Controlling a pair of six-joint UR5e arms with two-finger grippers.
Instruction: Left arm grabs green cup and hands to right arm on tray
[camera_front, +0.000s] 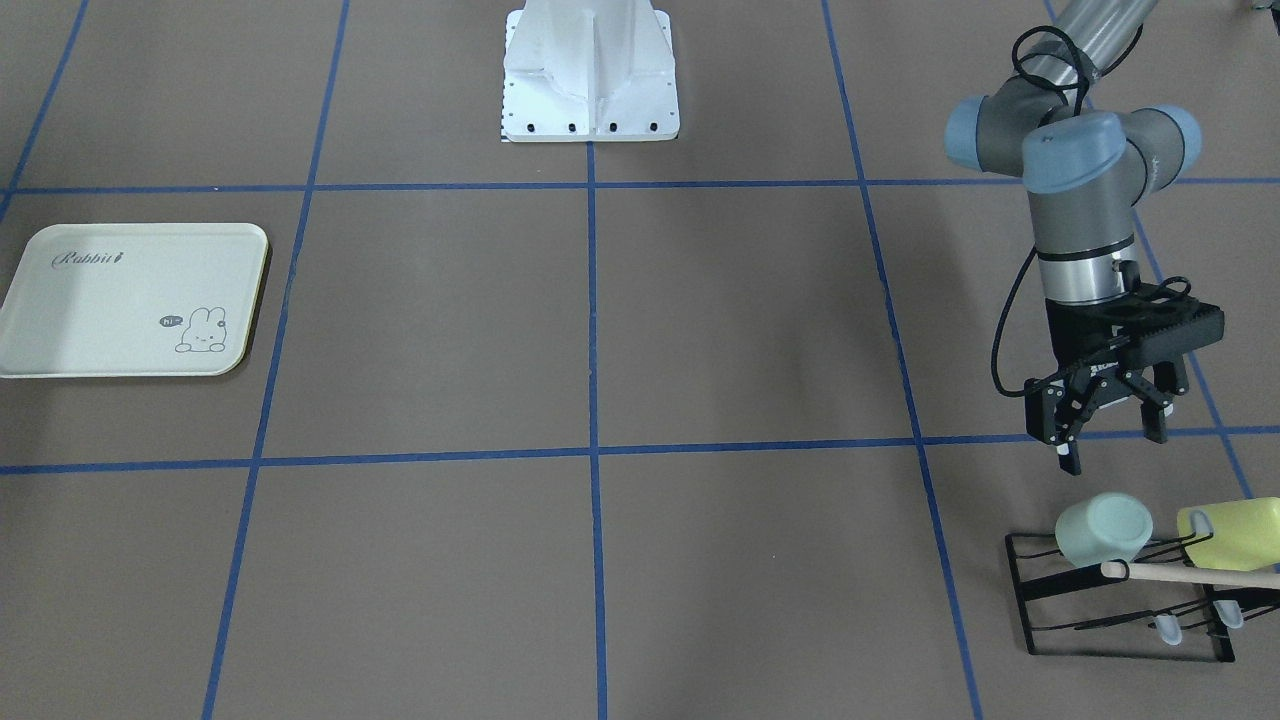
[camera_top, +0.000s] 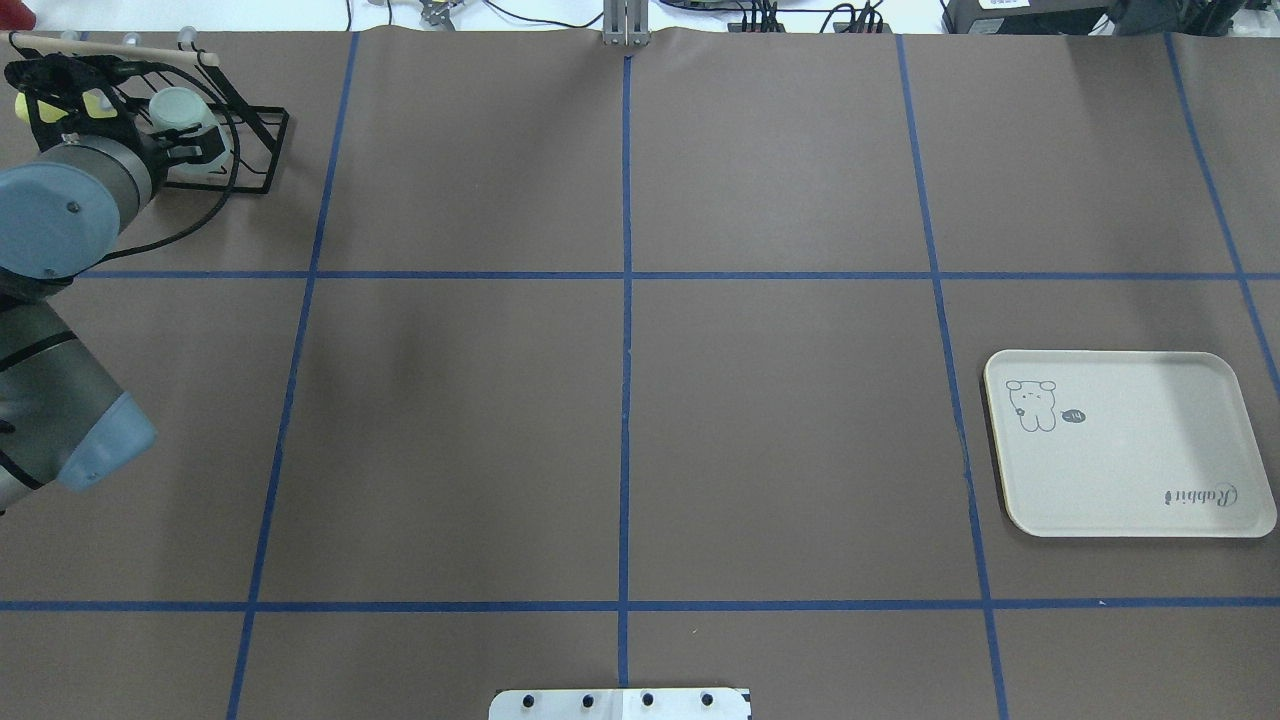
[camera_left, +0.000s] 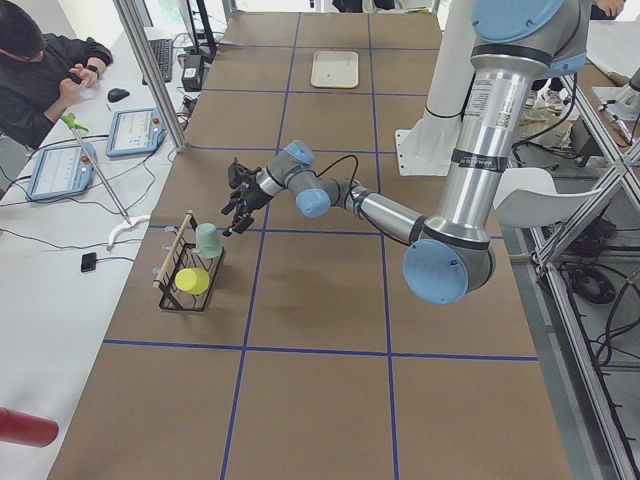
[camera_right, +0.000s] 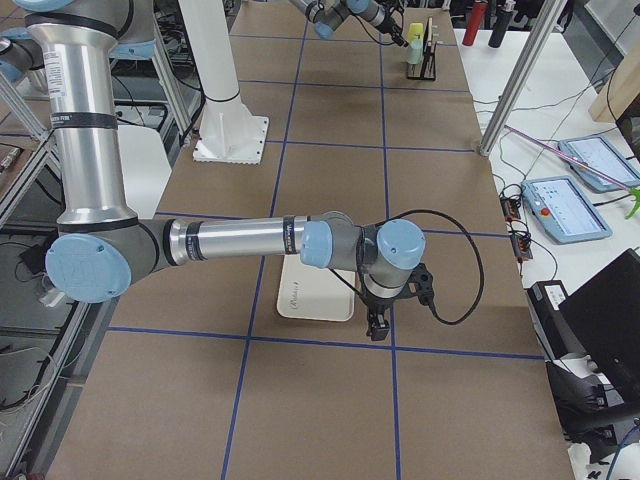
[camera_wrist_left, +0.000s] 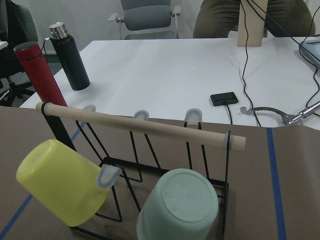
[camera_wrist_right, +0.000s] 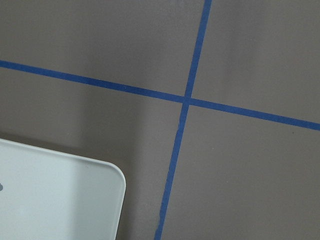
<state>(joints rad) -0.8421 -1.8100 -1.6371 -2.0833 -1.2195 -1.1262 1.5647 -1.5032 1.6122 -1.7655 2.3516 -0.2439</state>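
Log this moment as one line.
left gripper: open, short of green cup | green cup: on rack, ungrasped | right gripper: state unclear, by tray

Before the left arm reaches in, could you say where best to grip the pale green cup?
Grip the green cup by its side wall near the closed base, probably from above on the robot's side: it sits upside down, tilted on the rack, with the wooden rod behind.

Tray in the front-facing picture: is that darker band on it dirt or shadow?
Front-facing view: soft-edged band on the tray, likely shadow. Overhead view: same faint band. Exterior right view: the right arm hangs above the tray's edge, probably casting it.
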